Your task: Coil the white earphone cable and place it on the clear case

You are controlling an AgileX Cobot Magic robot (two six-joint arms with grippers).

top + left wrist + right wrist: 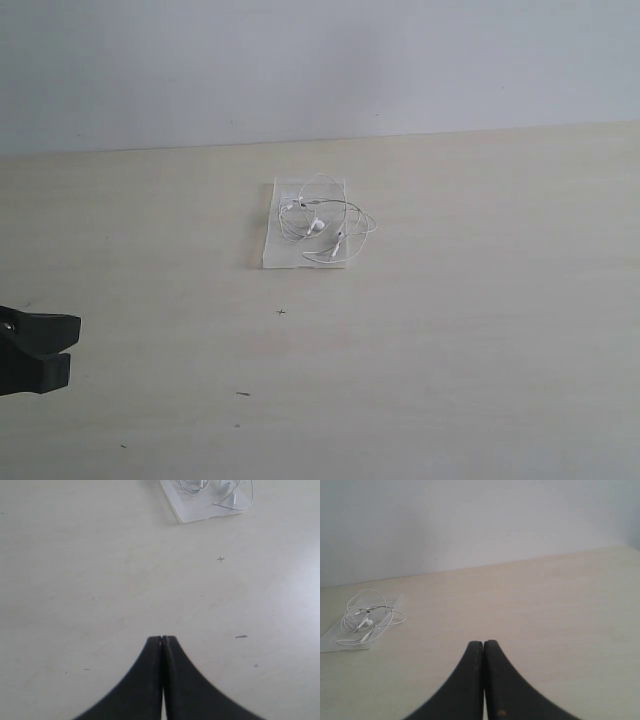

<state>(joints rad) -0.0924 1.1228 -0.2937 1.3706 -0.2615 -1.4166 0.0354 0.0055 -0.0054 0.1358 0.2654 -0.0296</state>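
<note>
Earphone cable (pixel 322 222) sits looped on the clear case (pixel 274 254); it looks light and floppy, so I'd pinch bunched loops. Left end effector (pixel 163 639) and right end effector (pixel 483 643): closed, empty.

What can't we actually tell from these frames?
- white earphone cable: plug and inline remote are too small to pick out in the exterior view.
- clear case: cut off by the frame edge in the left wrist view, along with part of the cable.
- left gripper: mostly cut off by the exterior view's left edge.
- right gripper: outside the exterior view; only its shut fingers show in the right wrist view.
</note>
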